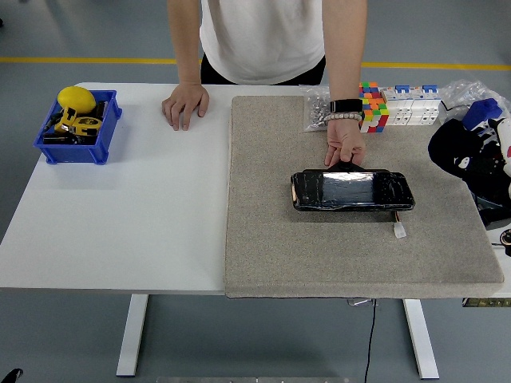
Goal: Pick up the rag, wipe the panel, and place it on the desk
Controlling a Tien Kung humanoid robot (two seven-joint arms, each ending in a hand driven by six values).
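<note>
Entering from the right edge, the right hand (479, 163) is partly cut off; finger state indiscernible. A black rag with white marks is bunched around the hand. A person's hand (345, 148) steadies the panel (352, 191) on the grey mat (271, 239).

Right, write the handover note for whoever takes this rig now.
Right hand: at the right edge over the grey mat, black rag bunched around it; finger state unclear.
Left hand: only a dark tip in view at the bottom left corner.
Panel: lies flat on the mat, a person's hand touching its far edge; their other hand rests on the table.
Done: no wiping visible.
Left: wipe the panel, put the rag down.
</note>
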